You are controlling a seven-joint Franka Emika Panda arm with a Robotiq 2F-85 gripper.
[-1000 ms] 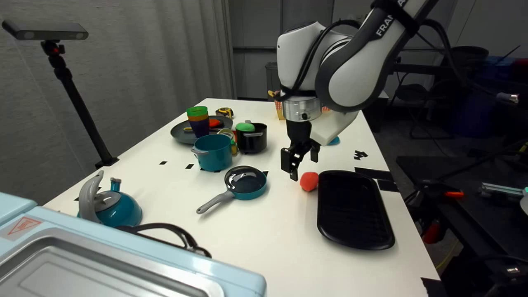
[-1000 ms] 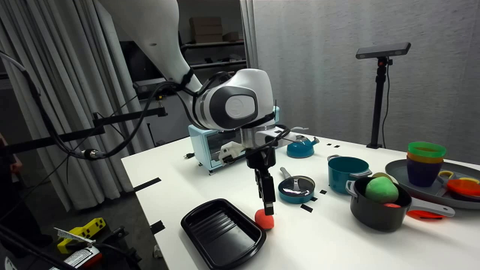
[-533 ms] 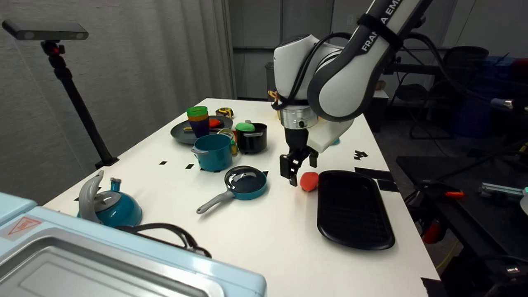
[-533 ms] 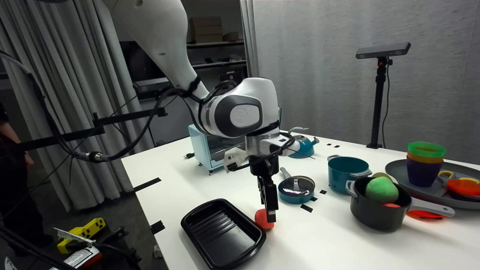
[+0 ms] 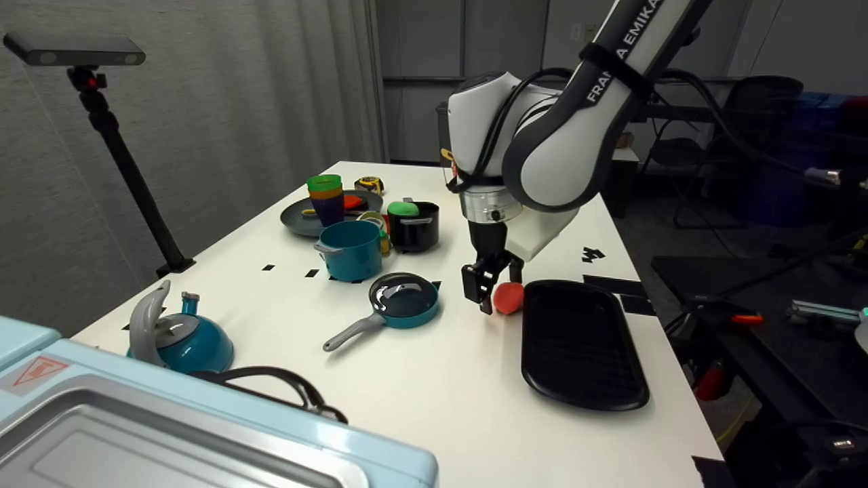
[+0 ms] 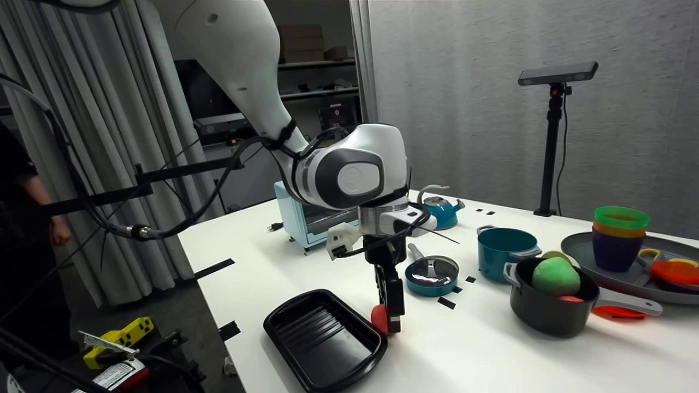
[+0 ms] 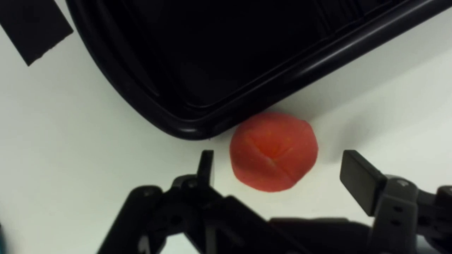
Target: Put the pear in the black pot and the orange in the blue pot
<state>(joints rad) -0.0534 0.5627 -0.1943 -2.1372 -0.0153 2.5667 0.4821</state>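
Observation:
The orange (image 5: 508,298) is a red-orange ball on the white table, beside the black tray's edge. My open gripper (image 7: 282,173) is low over it. In the wrist view the orange (image 7: 273,151) shows between the two fingers, with gaps on both sides. In an exterior view a finger (image 6: 393,305) partly hides the orange (image 6: 378,318). The green pear (image 6: 556,275) rests in the black pot (image 6: 549,314), seen in both exterior views. The teal-blue pot (image 5: 350,256) stands beside the black pot; its visible inside shows nothing.
The black tray (image 7: 197,127) lies right against the orange. A small lidded pan (image 5: 405,301), a teal kettle (image 5: 196,346) and a light-blue toaster oven (image 6: 295,218) are on the table. A grey plate (image 6: 579,245) holds stacked cups (image 6: 617,245).
The arm and open gripper have come down, so the fingers are now around the level of the orange. The orange, pear and pots have not moved.

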